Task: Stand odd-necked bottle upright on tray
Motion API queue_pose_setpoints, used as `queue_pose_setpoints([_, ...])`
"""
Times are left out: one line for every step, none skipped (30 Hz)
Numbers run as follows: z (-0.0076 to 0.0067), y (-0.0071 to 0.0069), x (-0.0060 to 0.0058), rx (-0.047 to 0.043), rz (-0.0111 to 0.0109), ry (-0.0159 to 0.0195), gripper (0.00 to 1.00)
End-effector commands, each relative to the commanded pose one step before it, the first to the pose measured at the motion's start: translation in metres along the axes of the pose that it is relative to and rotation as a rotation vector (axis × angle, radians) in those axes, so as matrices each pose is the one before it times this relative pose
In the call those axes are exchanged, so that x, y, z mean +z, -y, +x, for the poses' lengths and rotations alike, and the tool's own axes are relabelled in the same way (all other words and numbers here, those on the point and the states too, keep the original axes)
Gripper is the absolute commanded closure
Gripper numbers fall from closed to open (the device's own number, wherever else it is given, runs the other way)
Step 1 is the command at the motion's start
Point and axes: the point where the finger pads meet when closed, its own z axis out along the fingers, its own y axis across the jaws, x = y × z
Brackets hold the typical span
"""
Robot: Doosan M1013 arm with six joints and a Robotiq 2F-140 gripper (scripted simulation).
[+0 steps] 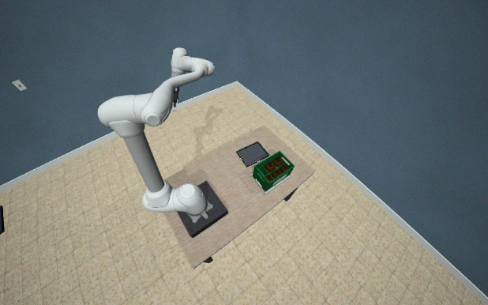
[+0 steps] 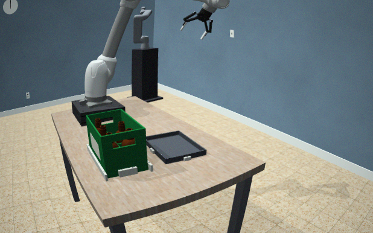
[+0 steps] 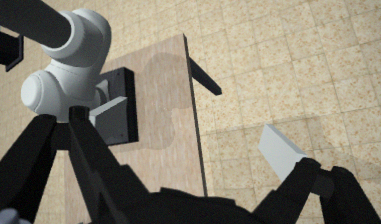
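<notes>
Bottles (image 1: pixel 277 161) (image 2: pixel 121 127) | stood in green crate (image 1: pixel 266 184) (image 2: pixel 127 158), odd neck unidentified | likely rigid, smooth, possibly breakable; best pinched squarely at neck, lifted straight | gripper (image 2: pixel 192 31) (image 3: pixel 194 123) spread wide, nothing held | tray (image 1: pixel 253 153) (image 2: pixel 177 146) beside crate, bottle placement pending

You can read no text, brand, number or sign in any of the three views. On the side of the green crate (image 1: pixel 260 181) (image 2: pixel 125 158), you find a pale panel (image 1: pixel 283 180) (image 2: pixel 95 146) on which no lettering can be made out; on the round pale disc (image 2: pixel 10 7) high on the wall, you see a dark line but no legible numerals.
</notes>
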Motion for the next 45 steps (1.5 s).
queue_pose_setpoints([-0.04097, -0.00872, -0.00003, 0.08965, -0.03228, -0.00976, 0.00])
queue_pose_setpoints([-0.00836, -0.00204, -0.00043, 0.01776, -0.00750, -0.00296, 0.00])
queue_pose_setpoints([-0.00835, -0.00208, -0.00041, 0.01774, -0.00744, -0.00294, 0.00])
queue_pose_setpoints([-0.00835, -0.00212, -0.00039, 0.01773, -0.00739, -0.00292, 0.00])
queue_pose_setpoints([-0.00834, -0.00216, -0.00038, 0.01769, -0.00733, -0.00290, 0.00])
queue_pose_setpoints([-0.00833, -0.00219, -0.00036, 0.01767, -0.00728, -0.00288, 0.00])
queue_pose_setpoints([0.00000, 0.00000, 0.00000, 0.00000, 0.00000, 0.00000, 0.00])
queue_pose_setpoints([0.00000, 0.00000, 0.00000, 0.00000, 0.00000, 0.00000, 0.00])
queue_pose_setpoints([-0.02098, -0.00540, -0.00080, 0.04434, -0.01807, -0.00716, 0.00])
queue_pose_setpoints([-0.00665, -0.00188, -0.00024, 0.01412, -0.00570, -0.00226, 0.00])
queue_pose_setpoints([-0.00846, -0.00241, -0.00028, 0.01795, -0.00720, -0.00285, 0.00])
queue_pose_setpoints([-0.00827, -0.00239, -0.00026, 0.01753, -0.00699, -0.00277, 0.00])
queue_pose_setpoints([-0.00827, -0.00243, -0.00024, 0.01754, -0.00695, -0.00275, 0.00])
queue_pose_setpoints([-0.00826, -0.00247, -0.00022, 0.01751, -0.00690, -0.00273, 0.00])
queue_pose_setpoints([-0.00825, -0.00251, -0.00020, 0.01749, -0.00685, -0.00271, 0.00])
queue_pose_setpoints([-0.00824, -0.00254, -0.00018, 0.01747, -0.00680, -0.00269, 0.00])
queue_pose_setpoints([-0.00823, -0.00258, -0.00016, 0.01745, -0.00675, -0.00267, 0.00])
queue_pose_setpoints([-0.00821, -0.00261, -0.00014, 0.01742, -0.00671, -0.00265, 0.00])
queue_pose_setpoints([-0.00821, -0.00265, -0.00012, 0.01741, -0.00666, -0.00263, 0.00])
queue_pose_setpoints([-0.00820, -0.00268, -0.00010, 0.01739, -0.00662, -0.00261, 0.00])
queue_pose_setpoints([-0.00818, -0.00271, -0.00009, 0.01736, -0.00657, -0.00258, 0.00])
queue_pose_setpoints([-0.00817, -0.00275, -0.00007, 0.01734, -0.00653, -0.00256, 0.00])
queue_pose_setpoints([-0.00816, -0.00278, -0.00005, 0.01732, -0.00648, -0.00254, 0.00])
queue_pose_setpoints([0.00000, 0.00000, 0.00000, 0.00000, 0.00000, 0.00000, 0.00])
queue_pose_setpoints([0.00000, 0.00000, 0.00000, 0.00000, 0.00000, 0.00000, 0.00])
queue_pose_setpoints([-0.02056, -0.00688, -0.00003, 0.04346, -0.01610, -0.00629, 0.00])
queue_pose_setpoints([-0.00652, -0.00234, 0.00001, 0.01386, -0.00509, -0.00198, 0.00])
queue_pose_setpoints([-0.00828, -0.00298, 0.00004, 0.01759, -0.00643, -0.00249, 0.00])
queue_pose_setpoints([-0.00810, -0.00296, 0.00005, 0.01721, -0.00625, -0.00242, 0.00])
queue_pose_setpoints([-0.00810, -0.00299, 0.00007, 0.01721, -0.00622, -0.00240, 0.00])
queue_pose_setpoints([-0.00808, -0.00302, 0.00009, 0.01718, -0.00618, -0.00238, 0.00])
queue_pose_setpoints([-0.00807, -0.00305, 0.00011, 0.01717, -0.00614, -0.00235, 0.00])
queue_pose_setpoints([-0.00806, -0.00309, 0.00013, 0.01714, -0.00610, -0.00233, 0.00])
queue_pose_setpoints([-0.00805, -0.00312, 0.00015, 0.01713, -0.00607, -0.00231, 0.00])
queue_pose_setpoints([-0.00803, -0.00315, 0.00017, 0.01710, -0.00603, -0.00228, 0.00])
queue_pose_setpoints([-0.00802, -0.00318, 0.00018, 0.01708, -0.00599, -0.00226, 0.00])
queue_pose_setpoints([-0.00801, -0.00321, 0.00020, 0.01708, -0.00596, -0.00224, 0.00])
queue_pose_setpoints([-0.00800, -0.00324, 0.00022, 0.01705, -0.00592, -0.00222, 0.00])
queue_pose_setpoints([-0.00798, -0.00327, 0.00024, 0.01703, -0.00589, -0.00219, 0.00])
queue_pose_setpoints([-0.00797, -0.00329, 0.00026, 0.01701, -0.00585, -0.00217, 0.00])
queue_pose_setpoints([0.00000, 0.00000, 0.00000, 0.00000, 0.00000, 0.00000, 0.00])
queue_pose_setpoints([0.00000, 0.00000, 0.00000, 0.00000, 0.00000, 0.00000, 0.00])
queue_pose_setpoints([-0.02008, -0.00816, 0.00073, 0.04267, -0.01455, -0.00535, 0.00])
queue_pose_setpoints([-0.00638, -0.00274, 0.00026, 0.01364, -0.00462, -0.00168, 0.00])
queue_pose_setpoints([-0.00809, -0.00349, 0.00035, 0.01730, -0.00583, -0.00211, 0.00])
